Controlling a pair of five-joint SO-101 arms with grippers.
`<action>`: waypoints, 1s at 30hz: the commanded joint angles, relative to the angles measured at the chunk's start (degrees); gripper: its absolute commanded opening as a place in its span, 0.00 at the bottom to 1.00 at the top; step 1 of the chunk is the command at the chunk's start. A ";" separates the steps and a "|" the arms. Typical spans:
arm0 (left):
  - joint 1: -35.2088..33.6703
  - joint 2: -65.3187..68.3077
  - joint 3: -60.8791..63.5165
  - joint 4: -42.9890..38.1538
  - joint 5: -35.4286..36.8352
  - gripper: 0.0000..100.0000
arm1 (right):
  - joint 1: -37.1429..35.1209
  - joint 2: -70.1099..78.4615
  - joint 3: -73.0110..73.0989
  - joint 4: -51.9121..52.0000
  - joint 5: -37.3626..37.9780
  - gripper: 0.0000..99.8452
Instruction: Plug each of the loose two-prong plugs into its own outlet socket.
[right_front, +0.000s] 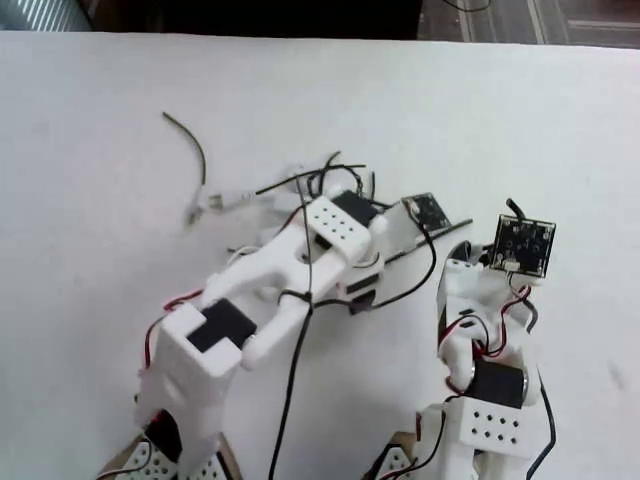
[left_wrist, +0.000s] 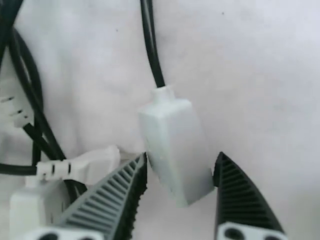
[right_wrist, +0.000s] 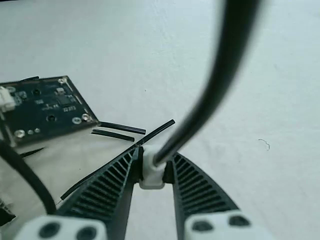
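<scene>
Left fingers (left_wrist: 115, 195) press against both sides of a white socket (left_wrist: 175, 145), gripping it on the white tabletop (left_wrist: 260, 75), its black cord (left_wrist: 150, 45) trailing away. Right fingers (right_wrist: 200, 187) are clamped tight on a small white plug (right_wrist: 151, 174), a black lead (right_wrist: 220, 75) rising from it. A loose plug (right_front: 225, 200) lies farther off, to the left of both arms.

Open along far edge and both far corners of table (right_front: 500, 110) | blocked mid-table by tangle of black cables (right_front: 318, 180), white plugs (right_front: 222, 200), socket block (left_wrist: 175, 145) | crowded at near edge by both arms (right_front: 270, 290)
</scene>
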 joint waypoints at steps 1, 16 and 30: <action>-0.31 -0.92 -5.01 3.78 -1.23 0.23 | 0.22 -0.57 -2.73 -1.36 -0.62 0.02; -2.42 -21.32 -6.42 12.66 3.43 0.23 | 0.22 -0.48 -2.73 -1.36 -0.62 0.02; -1.71 -18.95 15.91 -6.15 21.63 0.31 | 0.22 -0.48 -2.64 -1.36 -0.62 0.02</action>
